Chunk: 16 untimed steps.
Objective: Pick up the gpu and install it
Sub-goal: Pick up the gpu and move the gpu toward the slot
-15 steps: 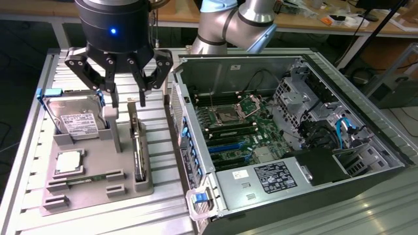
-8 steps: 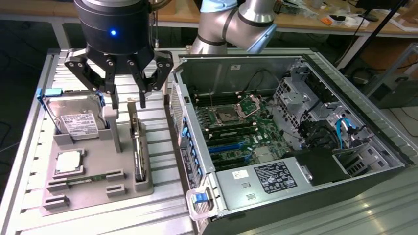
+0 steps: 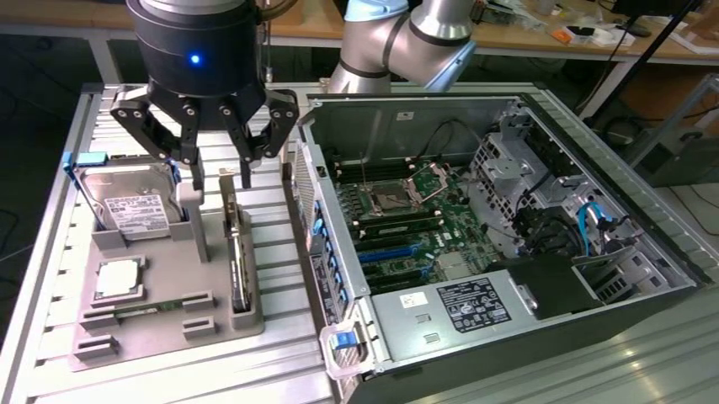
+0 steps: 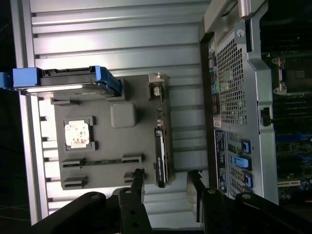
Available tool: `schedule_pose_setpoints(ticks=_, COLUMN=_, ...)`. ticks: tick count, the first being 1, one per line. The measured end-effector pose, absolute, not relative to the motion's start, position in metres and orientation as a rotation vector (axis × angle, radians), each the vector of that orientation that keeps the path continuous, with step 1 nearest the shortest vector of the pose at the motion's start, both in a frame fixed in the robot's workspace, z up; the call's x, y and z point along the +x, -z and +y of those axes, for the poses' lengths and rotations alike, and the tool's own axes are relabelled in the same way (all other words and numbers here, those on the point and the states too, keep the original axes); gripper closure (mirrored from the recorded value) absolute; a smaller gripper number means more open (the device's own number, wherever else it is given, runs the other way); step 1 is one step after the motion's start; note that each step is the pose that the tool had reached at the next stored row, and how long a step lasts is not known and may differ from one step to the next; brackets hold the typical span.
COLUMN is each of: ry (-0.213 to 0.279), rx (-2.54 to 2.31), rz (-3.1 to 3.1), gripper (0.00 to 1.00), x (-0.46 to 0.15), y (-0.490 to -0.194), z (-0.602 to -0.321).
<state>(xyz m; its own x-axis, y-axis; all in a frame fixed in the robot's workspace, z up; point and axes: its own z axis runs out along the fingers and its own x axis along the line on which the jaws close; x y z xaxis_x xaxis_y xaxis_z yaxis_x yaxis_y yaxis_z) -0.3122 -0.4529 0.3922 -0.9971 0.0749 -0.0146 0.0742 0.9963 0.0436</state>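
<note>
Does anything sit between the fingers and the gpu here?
Nothing visible does. The gripper hangs open right above the gpu, which stands on edge in the gray tray. The tray's upright post and the hard drive stand off to one side.

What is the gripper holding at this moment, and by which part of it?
Nothing is held. The gripper is open above the gpu, which stands on edge in its grey holder; no finger is closed on the card.

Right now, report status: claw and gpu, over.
Black claw open, empty. Slim dark gpu card on edge in grey holder, directly beneath, ungripped. Silver hard drive beside, not blocking.
</note>
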Motion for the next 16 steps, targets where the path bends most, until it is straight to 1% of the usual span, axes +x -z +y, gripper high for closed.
schedule_pose_setpoints(ticks=16, ry=-0.067, rx=0.117, rz=3.122, gripper=0.52, x=-0.312, y=-0.392, z=-0.464)
